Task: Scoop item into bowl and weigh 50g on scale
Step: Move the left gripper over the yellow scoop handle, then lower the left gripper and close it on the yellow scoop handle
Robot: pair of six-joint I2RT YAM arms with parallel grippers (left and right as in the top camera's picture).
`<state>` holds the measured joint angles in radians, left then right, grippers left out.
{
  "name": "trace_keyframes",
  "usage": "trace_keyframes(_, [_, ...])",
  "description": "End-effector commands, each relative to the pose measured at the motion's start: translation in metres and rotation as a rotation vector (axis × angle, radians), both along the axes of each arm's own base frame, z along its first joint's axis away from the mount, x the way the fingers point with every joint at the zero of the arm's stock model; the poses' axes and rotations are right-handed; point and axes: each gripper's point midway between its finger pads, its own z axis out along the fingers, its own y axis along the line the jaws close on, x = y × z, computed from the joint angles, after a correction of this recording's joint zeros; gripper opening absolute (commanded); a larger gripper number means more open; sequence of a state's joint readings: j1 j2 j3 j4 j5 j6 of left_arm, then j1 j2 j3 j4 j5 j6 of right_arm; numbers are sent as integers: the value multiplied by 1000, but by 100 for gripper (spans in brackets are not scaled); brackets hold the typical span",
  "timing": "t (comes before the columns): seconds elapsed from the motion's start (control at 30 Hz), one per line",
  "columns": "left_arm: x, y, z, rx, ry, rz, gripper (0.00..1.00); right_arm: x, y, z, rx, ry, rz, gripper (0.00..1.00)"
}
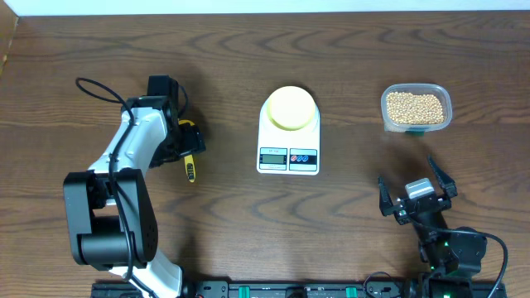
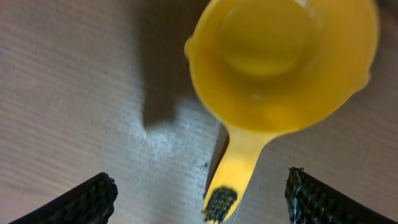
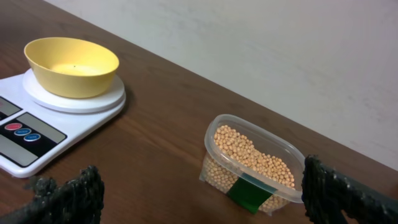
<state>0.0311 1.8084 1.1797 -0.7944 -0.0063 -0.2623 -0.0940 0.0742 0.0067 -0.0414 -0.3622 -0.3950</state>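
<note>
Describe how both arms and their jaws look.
The left arm has white upper shells and bulky black lower links, with a black cable looping off it. The right arm is all black with a grey block near its wrist and green lights at its base. Both pairs of jaws are black with a rough, dotted texture.

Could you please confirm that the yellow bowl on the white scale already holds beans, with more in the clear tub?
Not quite: the bowl on the scale is empty, as the right wrist view shows. The beans are in the clear tub.
</note>
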Motion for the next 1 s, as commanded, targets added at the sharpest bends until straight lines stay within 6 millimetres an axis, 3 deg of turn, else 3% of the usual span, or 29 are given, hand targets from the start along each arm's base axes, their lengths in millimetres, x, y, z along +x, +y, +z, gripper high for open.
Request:
trace_keyframes(0.0, [0, 3, -4, 13, -1, 10, 89, 0, -2, -1, -3, 3, -8, 99])
trace_keyframes(0.77, [-1, 4, -29, 18, -52, 10, 89, 0, -2, -1, -3, 3, -8, 99])
trace_keyframes(0.97, [-1, 18, -27, 97, -51, 17, 89, 0, -2, -1, -3, 3, -8, 99])
